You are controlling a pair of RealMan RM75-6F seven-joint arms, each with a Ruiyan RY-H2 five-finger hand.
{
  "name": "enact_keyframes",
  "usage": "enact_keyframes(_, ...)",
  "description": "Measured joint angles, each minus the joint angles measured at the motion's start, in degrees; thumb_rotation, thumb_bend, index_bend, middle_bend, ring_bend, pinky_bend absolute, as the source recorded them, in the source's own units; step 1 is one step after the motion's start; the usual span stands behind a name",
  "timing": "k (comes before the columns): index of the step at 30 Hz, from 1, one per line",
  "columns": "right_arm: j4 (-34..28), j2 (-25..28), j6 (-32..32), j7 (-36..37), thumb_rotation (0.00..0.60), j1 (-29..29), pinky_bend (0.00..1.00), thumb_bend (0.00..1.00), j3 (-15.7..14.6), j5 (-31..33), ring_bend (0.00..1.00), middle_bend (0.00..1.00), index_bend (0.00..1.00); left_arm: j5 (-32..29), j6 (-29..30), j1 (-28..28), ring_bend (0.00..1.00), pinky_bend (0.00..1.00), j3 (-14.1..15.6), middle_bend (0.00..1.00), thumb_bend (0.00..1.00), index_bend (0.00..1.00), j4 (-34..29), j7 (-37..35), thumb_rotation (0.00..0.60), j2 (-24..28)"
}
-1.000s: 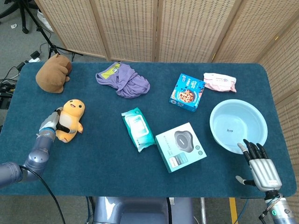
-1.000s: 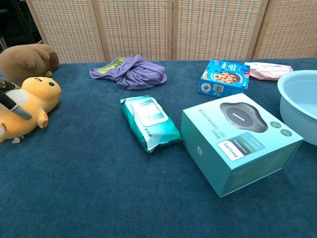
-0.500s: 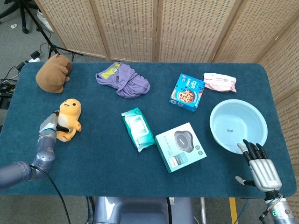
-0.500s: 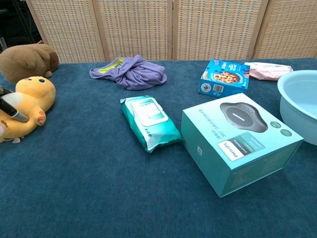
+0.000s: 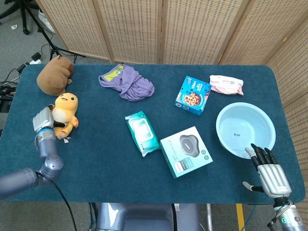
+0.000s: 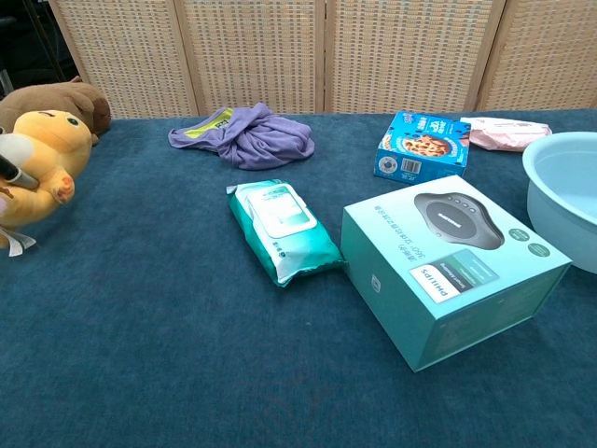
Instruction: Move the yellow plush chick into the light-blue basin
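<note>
The yellow plush chick (image 5: 64, 114) is off the cloth at the table's left side, upright, held by my left hand (image 5: 44, 120) around its body. In the chest view the yellow plush chick (image 6: 39, 166) hangs at the left edge with my left hand's fingers (image 6: 13, 170) across its front. The light-blue basin (image 5: 226, 132) stands empty at the right; the light-blue basin (image 6: 552, 177) is cut off by the chest view's right edge. My right hand (image 5: 270, 174) hovers open at the front right corner, just in front of the basin.
A brown plush (image 5: 54, 75) lies behind the chick. Between chick and basin lie a purple garment (image 5: 129, 83), a teal wipes pack (image 5: 141, 132), a teal boxed speaker (image 5: 186, 151), a blue snack box (image 5: 192, 95) and a pink pack (image 5: 226, 84).
My left hand has lifted the chick off the table and carried it back and left, toward the brown plush. The right hand has not moved.
</note>
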Motion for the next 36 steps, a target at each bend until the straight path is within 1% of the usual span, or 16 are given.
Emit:
enact_keyframes(7, -0.2, 0.31, 0.42, 0.32, 0.6, -0.18, 0.0, 0.0, -0.05, -0.22, 0.0, 0.0, 0.0, 5.28, 2.03, 1.42, 0.44, 0.46, -3.98, 0.43, 0.7, 0.73, -10.05, -1.76, 0.6, 3.35)
enact_keyframes(12, -0.28, 0.51, 0.68, 0.59, 0.6, -0.3, 0.0, 0.0, -0.06, -0.33, 0.0, 0.0, 0.0, 12.54, 2.2, 3.63, 0.44, 0.46, -7.11, 0.43, 0.69, 0.73, -19.39, -7.35, 0.6, 5.62)
enact_keyframes(16, -0.24, 0.59, 0.67, 0.72, 0.6, -0.31, 0.0, 0.0, -0.01, -0.24, 0.0, 0.0, 0.0, 18.01, 2.77, 4.73, 0.44, 0.46, -8.13, 0.43, 0.67, 0.73, -25.93, -9.15, 0.6, 6.71)
enact_keyframes(19, -0.24, 0.57, 0.63, 0.53, 0.6, -0.31, 0.0, 0.0, 0.03, -0.1, 0.0, 0.0, 0.0, 19.29, 3.45, 4.46, 0.44, 0.47, -8.62, 0.43, 0.66, 0.73, -29.41, -8.39, 0.6, 6.86)
enact_keyframes(23, -0.38, 0.68, 1.09, 0.49, 0.6, -0.48, 0.0, 0.0, 0.14, -0.02, 0.0, 0.0, 0.0, 18.92, 4.63, 2.07, 0.44, 0.46, -9.01, 0.43, 0.65, 0.73, -30.7, -4.65, 0.6, 5.7)
enact_keyframes(27, -0.47, 0.92, 1.37, 0.84, 0.6, -0.66, 0.0, 0.0, 0.22, 0.02, 0.0, 0.0, 0.0, 16.1, 7.27, -2.37, 0.44, 0.46, -9.81, 0.43, 0.64, 0.73, -30.56, 1.53, 0.6, 2.89)
enact_keyframes(31, -0.51, 1.16, 1.57, 1.28, 0.6, -0.77, 0.0, 0.0, 0.34, 0.17, 0.0, 0.0, 0.0, 13.34, 9.12, -6.1, 0.44, 0.46, -10.78, 0.42, 0.63, 0.72, -29.29, 5.71, 0.6, -0.44)
enact_keyframes(32, -0.52, 1.23, 1.64, 1.46, 0.6, -0.8, 0.0, 0.0, 0.37, 0.18, 0.0, 0.0, 0.0, 12.78, 9.31, -6.8, 0.43, 0.46, -10.97, 0.4, 0.63, 0.7, -28.83, 6.44, 0.6, -1.17)
enact_keyframes(34, -0.51, 1.39, 1.93, 1.87, 0.6, -0.9, 0.0, 0.0, 0.49, 0.23, 0.0, 0.0, 0.0, 11.76, 9.33, -8.18, 0.39, 0.46, -11.25, 0.34, 0.61, 0.62, -27.61, 7.88, 0.6, -2.82)
enact_keyframes(36, -0.47, 1.52, 2.2, 2.3, 0.6, -1.0, 0.0, 0.0, 0.58, 0.22, 0.0, 0.0, 0.0, 11.07, 8.9, -9.23, 0.36, 0.46, -11.41, 0.26, 0.59, 0.5, -26.44, 8.65, 0.6, -4.34)
